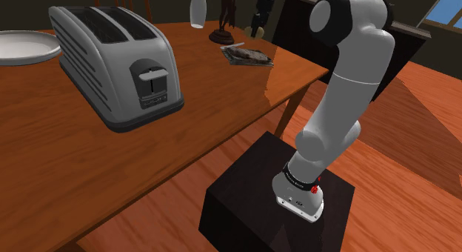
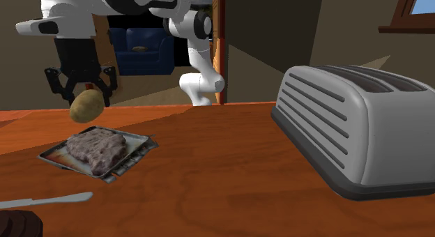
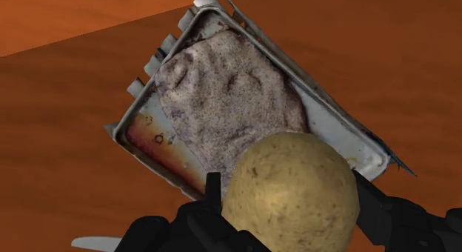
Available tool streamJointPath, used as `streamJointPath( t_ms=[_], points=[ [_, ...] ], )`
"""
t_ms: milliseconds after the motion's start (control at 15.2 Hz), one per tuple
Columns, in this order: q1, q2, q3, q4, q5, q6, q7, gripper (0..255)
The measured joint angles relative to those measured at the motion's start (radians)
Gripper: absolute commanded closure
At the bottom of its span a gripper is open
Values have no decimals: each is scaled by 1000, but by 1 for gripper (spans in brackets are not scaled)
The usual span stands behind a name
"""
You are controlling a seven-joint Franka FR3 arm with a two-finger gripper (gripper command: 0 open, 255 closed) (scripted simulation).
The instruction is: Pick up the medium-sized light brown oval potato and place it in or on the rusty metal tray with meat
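A light brown oval potato (image 2: 86, 105) hangs in the air, clasped between the black fingers of my gripper (image 2: 87, 96). It is just above the near corner of a rusty metal tray (image 2: 138, 143) that lies on the wooden table and carries a slab of meat (image 2: 96, 146). In the wrist view the potato (image 3: 290, 191) sits between the fingers (image 3: 372, 201), with the tray (image 3: 342, 136) and the meat (image 3: 229, 95) right beneath and beyond it. In the shoulder view the tray (image 1: 248, 56) lies near the table's far corner.
A large silver toaster (image 1: 118, 61) stands mid-table, far to the second exterior view's right (image 2: 362, 131). A white plate (image 1: 22, 47) rests at the shoulder view's left. A knife (image 2: 45, 199) lies behind the tray. A white vase (image 1: 197, 10) stands behind it.
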Motion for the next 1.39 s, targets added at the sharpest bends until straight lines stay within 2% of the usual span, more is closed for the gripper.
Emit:
streamJointPath(
  t_ms=[726,1122,1188,1386],
  points=[
    [5,-15,1,-165,-3,150,-3,255],
    [5,-17,1,-174,-4,159,-3,255],
    [5,-17,1,-174,-4,159,-3,0],
    [5,-16,1,-175,-3,160,-3,0]
  ],
)
